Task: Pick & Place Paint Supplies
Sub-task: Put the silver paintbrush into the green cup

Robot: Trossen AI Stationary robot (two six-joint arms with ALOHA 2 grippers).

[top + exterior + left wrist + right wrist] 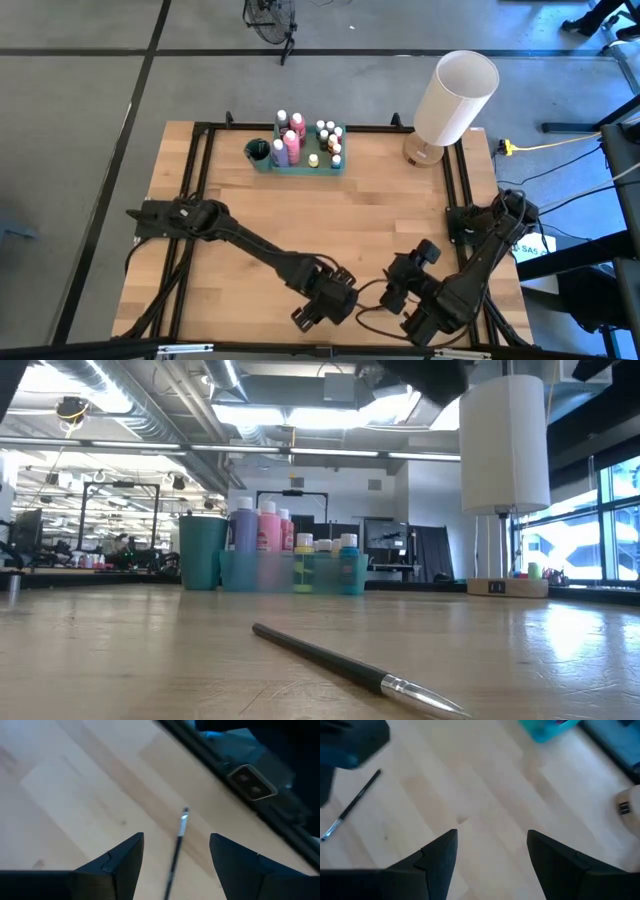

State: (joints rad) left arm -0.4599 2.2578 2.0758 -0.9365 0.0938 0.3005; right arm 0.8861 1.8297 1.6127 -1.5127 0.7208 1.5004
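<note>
A thin dark paintbrush point(340, 663) with a silver ferrule lies flat on the wooden table near its near edge. My left gripper point(176, 836) hovers open above it, one finger on either side of the brush point(176, 851), touching nothing; in the high view this gripper point(318, 305) covers the brush. To its right, my right gripper point(491, 831) is open over bare wood point(402, 286), and its wrist view shows the brush point(351, 805) off to one side. The paint bottles point(300, 140) with white caps stand upright in the green tray point(300, 166) at the far edge.
A teal cup point(258, 152) stands at the tray's left end. The big white lamp point(455, 95) on its wooden base stands at the far right corner. A black frame point(200, 180) runs along the table's sides. Bare wood lies between the tray and the grippers.
</note>
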